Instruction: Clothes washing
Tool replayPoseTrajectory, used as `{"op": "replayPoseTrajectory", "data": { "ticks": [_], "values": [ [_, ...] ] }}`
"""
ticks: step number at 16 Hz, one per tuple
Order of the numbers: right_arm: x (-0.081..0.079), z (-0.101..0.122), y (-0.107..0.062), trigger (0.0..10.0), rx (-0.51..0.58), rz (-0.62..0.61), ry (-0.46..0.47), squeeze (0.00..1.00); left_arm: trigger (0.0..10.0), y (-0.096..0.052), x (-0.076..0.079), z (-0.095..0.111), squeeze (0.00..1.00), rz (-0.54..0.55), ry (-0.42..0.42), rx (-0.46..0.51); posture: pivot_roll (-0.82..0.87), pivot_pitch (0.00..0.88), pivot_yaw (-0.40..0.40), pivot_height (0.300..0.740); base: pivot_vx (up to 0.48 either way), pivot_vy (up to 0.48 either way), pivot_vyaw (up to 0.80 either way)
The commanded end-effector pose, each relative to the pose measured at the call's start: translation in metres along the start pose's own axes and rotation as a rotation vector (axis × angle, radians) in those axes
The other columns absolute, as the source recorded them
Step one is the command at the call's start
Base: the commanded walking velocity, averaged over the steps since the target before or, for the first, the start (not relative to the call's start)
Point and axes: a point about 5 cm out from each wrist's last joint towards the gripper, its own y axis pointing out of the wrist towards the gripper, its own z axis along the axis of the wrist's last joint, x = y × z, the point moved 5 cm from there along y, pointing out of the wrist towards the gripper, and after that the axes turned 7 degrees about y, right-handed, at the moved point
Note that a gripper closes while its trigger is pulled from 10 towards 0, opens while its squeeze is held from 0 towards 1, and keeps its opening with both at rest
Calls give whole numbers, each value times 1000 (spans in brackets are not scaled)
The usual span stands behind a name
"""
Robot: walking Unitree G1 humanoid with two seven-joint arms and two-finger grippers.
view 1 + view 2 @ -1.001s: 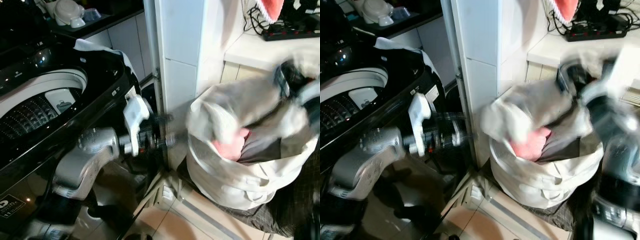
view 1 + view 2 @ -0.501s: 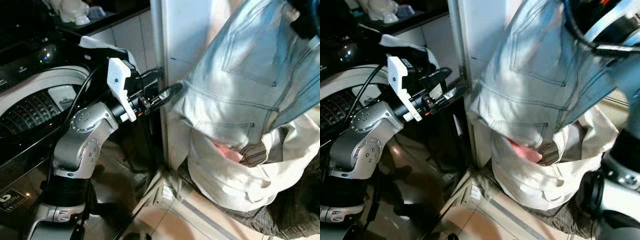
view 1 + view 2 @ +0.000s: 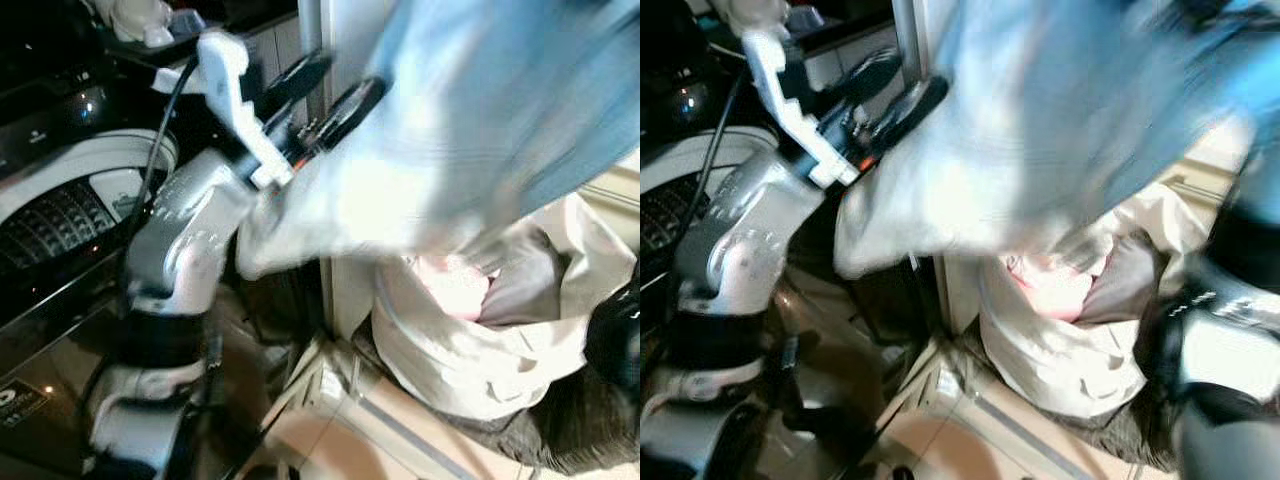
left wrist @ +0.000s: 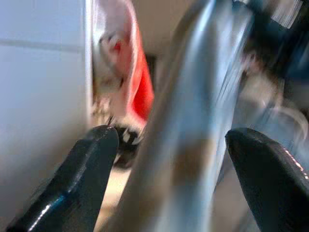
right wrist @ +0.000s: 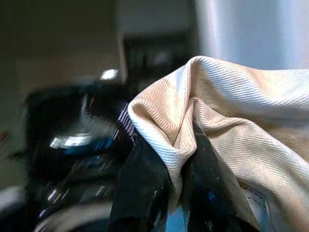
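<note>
One pair of pale jeans (image 3: 470,130) hangs blurred in the air above the bag (image 3: 480,350) on the right, and to judge by the draped, folding cloth it is soft and limp but fairly heavy, best taken at a bunched fold or the thick waistband, not a loose leg. The right gripper (image 5: 169,193) is clenched on a fold of the denim, carrying it. The left gripper (image 3: 330,95), fingers spread, reaches toward the jeans' left edge, with the cloth beyond its fingers (image 4: 77,183) and the washer (image 3: 70,190) at far left.
</note>
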Motion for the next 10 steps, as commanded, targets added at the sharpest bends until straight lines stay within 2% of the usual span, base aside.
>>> {"op": "replayPoseTrajectory", "data": {
  "ticks": [1, 2, 3, 4, 6, 7, 8, 9, 10],
  "values": [
    [-12, -2, 6, 0, -2, 56, -2, 0, 10000, 3, -1, 3, 1000, 14, -32, 16, -11, 0, 67, 740, 0, 0, 0],
    [-18, -16, 15, 0, -20, 90, 56, 0, 10000, 7, 4, 0, 1000, -5, -79, 22, -6, 0, 62, 740, 0, 0, 0],
    [-20, -19, 19, 0, -21, 98, 77, 0, 10000, 7, 10, -3, 1000, -36, -109, 15, -6, 0, 62, 740, 0, 0, 0],
    [-25, -19, 26, 0, -3, 117, 115, 0, 10000, 2, 29, -21, 1000, -120, -117, -63, -3, 0, 60, 740, 0, 0, 0],
    [-28, -17, 29, 0, 11, 130, 126, 0, 10000, -2, 36, -33, 1000, -144, -83, -114, -5, 0, 61, 740, 0, 0, 0],
    [-30, -15, 30, 0, 23, 139, 131, 0, 10000, -4, 37, -41, 67, -145, -51, -145, -5, 0, 61, 740, 0, 0, 0],
    [-31, -12, 31, 0, 36, 145, 140, 0, 10000, -8, 37, -52, 0, -143, -9, -191, -5, 0, 61, 740, 0, 0, 0],
    [-32, -10, 31, 0, 43, 147, 143, 0, 8157, -11, 32, -59, 0, -117, 15, -225, -7, 0, 64, 740, 0, 0, 0],
    [-32, -9, 31, 0, 48, 148, 146, 0, 8157, -12, 29, -63, 0, -99, 30, -248, -7, 0, 64, 740, 0, 0, 0]
  ]
}}
